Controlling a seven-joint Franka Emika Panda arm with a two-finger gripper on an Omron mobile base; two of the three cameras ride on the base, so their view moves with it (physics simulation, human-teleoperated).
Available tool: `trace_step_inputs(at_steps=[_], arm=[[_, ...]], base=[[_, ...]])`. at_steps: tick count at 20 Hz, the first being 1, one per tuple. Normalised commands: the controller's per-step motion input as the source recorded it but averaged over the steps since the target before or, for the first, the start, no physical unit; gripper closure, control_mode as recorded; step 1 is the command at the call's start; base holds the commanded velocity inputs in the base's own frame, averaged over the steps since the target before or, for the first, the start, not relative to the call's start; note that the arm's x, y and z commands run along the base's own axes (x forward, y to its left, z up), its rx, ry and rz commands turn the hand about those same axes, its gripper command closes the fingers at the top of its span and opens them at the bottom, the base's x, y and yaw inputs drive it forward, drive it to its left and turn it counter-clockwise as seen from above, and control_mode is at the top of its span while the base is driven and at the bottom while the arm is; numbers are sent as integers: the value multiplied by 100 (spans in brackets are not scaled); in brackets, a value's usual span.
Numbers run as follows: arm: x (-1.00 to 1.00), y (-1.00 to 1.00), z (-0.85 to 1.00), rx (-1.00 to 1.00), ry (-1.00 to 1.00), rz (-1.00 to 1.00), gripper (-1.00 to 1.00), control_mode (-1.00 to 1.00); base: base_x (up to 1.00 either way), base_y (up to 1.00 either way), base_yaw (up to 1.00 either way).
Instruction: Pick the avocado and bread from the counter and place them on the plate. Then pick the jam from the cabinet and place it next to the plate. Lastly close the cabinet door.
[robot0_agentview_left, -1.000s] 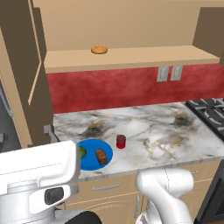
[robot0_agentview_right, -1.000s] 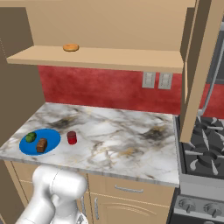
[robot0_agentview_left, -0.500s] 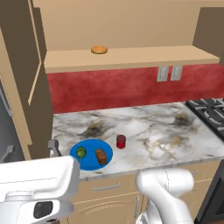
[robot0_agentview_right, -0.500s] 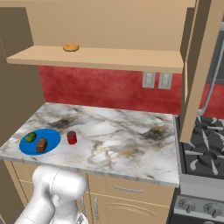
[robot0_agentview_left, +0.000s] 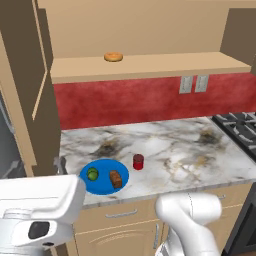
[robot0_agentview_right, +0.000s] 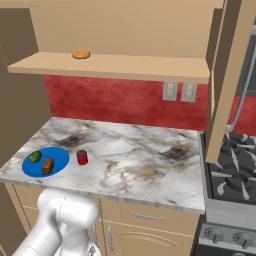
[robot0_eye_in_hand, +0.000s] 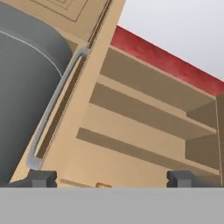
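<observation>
Green avocado ball (robot0_agentview_left: 92, 174) and brown bread chunk (robot0_agentview_left: 116, 179) sat on the flat blue plate (robot0_agentview_left: 103, 186), red jam jar (robot0_agentview_left: 138, 161) just beside it on the marble table (robot0_agentview_left: 200, 160). Only the tan cabinet door (robot0_eye_in_hand: 94, 87) remained. End effector (robot0_eye_in_hand: 109, 178) gaped empty, facing its grey bar handle (robot0_eye_in_hand: 54, 105); the shelf edge lay close.

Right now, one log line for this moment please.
avocado, bread: on plate | jam: beside plate | gripper: open | cabinet door: open

On the marble desk (robot0_agentview_left: 165, 145) the blue plate (robot0_agentview_left: 103, 183) carried the avocado (robot0_agentview_left: 92, 174) and the bread (robot0_agentview_left: 116, 179); the jam (robot0_agentview_left: 138, 161) stood just beside it. An orange-tan pastry (robot0_agentview_left: 113, 57) lay on the shelf (robot0_agentview_left: 150, 65).
</observation>
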Motion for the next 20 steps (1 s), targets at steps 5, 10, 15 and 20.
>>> trace_step_inputs(at_steps=[5,10,15,20], arm=[[53,23,-32,0,0,-17,-100,-100],[43,45,-42,3,0,-15,-100,-100],[31,55,-20,0,0,-13,-100,-100],[45,50,-5,0,0,-11,-100,-100]], base=[[0,0,0],[0,0,0],[0,0,0],[0,0,0]])
